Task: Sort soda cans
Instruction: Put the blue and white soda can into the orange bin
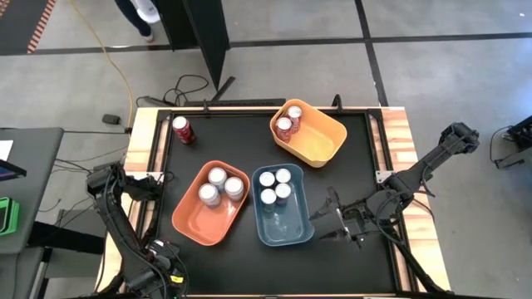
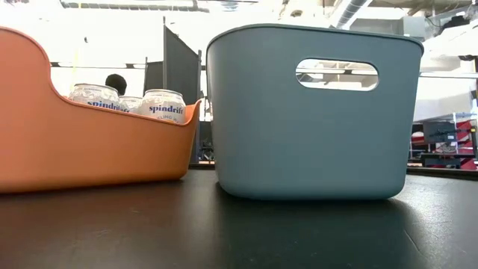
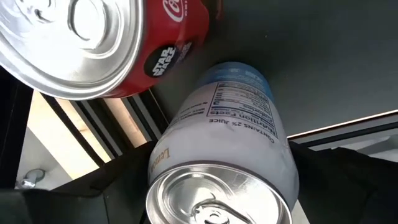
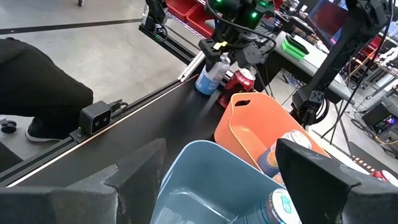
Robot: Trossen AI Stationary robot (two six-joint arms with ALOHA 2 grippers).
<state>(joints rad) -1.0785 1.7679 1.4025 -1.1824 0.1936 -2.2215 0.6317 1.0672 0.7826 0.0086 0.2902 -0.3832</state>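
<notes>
From above, the left gripper (image 1: 162, 262) sits well left of the blue bin (image 1: 283, 218), at the table's near corner, and covers whatever is under it. The right gripper (image 1: 328, 220) waits just right of that bin, jaws apart and empty. A lone red can (image 1: 182, 129) stands far beyond and left of the bin.

At table height the blue bin's wall blocks its contents. Only can tops show in the orange bin (image 2: 89, 149) to its left.

The left wrist camera shows a white can (image 3: 230, 143) inside the gripper, with a second red can (image 3: 124, 43) crowding it. You cannot tell whether the grip has closed.

I would expect thin, smooth, dentable walls, so squeeze mid-body and gently.

The right wrist view shows both cans upright.
</notes>
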